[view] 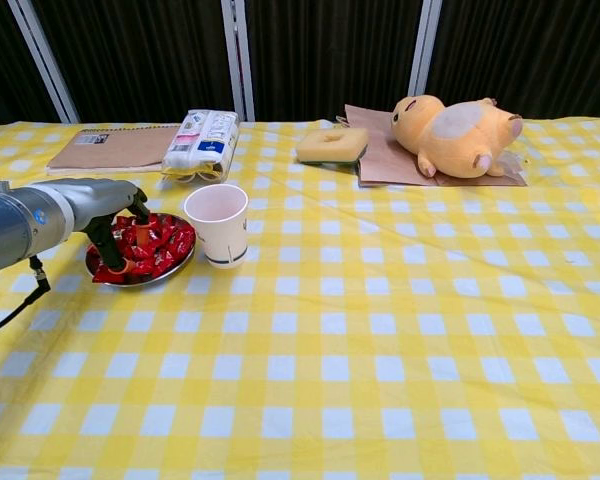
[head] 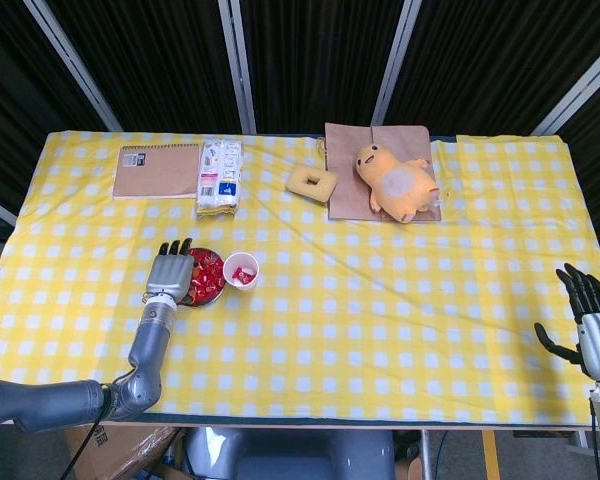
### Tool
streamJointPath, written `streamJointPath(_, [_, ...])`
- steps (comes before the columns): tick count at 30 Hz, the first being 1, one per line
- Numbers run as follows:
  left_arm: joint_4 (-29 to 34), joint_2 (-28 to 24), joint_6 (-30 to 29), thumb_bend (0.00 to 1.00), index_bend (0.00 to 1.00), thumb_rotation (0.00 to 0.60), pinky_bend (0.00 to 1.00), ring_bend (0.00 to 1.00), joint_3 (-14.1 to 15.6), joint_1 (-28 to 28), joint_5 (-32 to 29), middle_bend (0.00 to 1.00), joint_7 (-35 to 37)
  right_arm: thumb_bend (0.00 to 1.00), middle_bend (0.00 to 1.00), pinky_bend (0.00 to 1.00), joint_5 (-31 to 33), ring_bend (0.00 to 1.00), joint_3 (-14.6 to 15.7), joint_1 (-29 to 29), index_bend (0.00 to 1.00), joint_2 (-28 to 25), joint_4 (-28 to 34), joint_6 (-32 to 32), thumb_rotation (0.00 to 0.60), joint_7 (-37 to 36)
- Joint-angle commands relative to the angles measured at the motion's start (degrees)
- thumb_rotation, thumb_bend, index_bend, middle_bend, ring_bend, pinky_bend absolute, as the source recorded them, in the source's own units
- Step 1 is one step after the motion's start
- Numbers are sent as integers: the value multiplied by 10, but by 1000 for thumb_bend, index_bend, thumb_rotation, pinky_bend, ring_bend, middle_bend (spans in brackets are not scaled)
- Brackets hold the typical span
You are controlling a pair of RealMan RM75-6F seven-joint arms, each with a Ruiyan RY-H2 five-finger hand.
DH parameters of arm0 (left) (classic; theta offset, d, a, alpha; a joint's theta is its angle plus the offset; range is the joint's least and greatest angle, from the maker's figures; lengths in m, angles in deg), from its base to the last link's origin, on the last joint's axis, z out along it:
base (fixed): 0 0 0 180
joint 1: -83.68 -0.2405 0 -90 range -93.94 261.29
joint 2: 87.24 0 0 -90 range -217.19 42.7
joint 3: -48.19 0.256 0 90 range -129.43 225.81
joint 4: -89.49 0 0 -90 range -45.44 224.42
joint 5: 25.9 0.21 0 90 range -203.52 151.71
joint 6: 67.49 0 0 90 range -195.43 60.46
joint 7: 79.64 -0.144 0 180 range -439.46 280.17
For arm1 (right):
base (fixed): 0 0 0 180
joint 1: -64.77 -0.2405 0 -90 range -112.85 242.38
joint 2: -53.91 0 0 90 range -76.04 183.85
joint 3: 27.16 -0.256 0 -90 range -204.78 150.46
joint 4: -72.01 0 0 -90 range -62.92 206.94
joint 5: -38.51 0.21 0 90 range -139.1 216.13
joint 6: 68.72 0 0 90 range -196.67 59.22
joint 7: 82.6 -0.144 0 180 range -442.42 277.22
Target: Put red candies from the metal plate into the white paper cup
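The left hand (view: 120, 225) is reaching down into the metal plate (view: 176, 266) just beside the white paper cup (view: 223, 224); whether it is pinching anything I cannot tell. The red candies (view: 160, 243) are probably light, crinkly and slippery, best pinched singly. The right hand (head: 592, 322) is hanging spread, empty. No writing is readable.

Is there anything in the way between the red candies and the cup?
Nothing visible. The cup stands right beside the plate of candies, with only bare tablecloth between them. The left hand is over the plate.
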Motion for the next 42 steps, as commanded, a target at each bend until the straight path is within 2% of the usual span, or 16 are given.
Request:
streamJointPath(1, [0, 1, 0, 381, 449, 600, 16, 0, 1, 0, 2, 0, 0, 410, 10, 0, 0, 0, 0, 0, 0, 0, 0, 0, 600, 0])
streamJointPath(7, [5, -2, -3, 434, 485, 600, 16, 0, 3, -4, 8, 0, 2, 409, 11, 0, 0, 0, -1, 1, 0, 0, 1, -3, 600, -1])
streamJointPath(14, [31, -20, -12, 441, 495, 600, 16, 0, -7, -8, 20, 0, 13, 410, 10, 0, 1, 0, -1, 1, 0, 1, 0, -2, 600, -3])
streamJointPath(26, [125, -79, -35, 437, 492, 600, 16, 0, -60, 1, 69, 0, 51, 409, 11, 0, 0, 0, -1, 0, 0, 1, -1, -1, 600, -2])
streamJointPath(33, [137, -62, -35, 431, 490, 600, 16, 0, -70, 28, 74, 0, 40, 409, 10, 0, 0, 0, -1, 1, 0, 1, -1, -2, 600, -3])
streamJointPath(42, [127, -36, -36, 353, 448, 600, 16, 0, -59, 50, 48, 0, 14, 409, 10, 0, 1, 0, -2, 1, 0, 0, -1, -4, 600, -8])
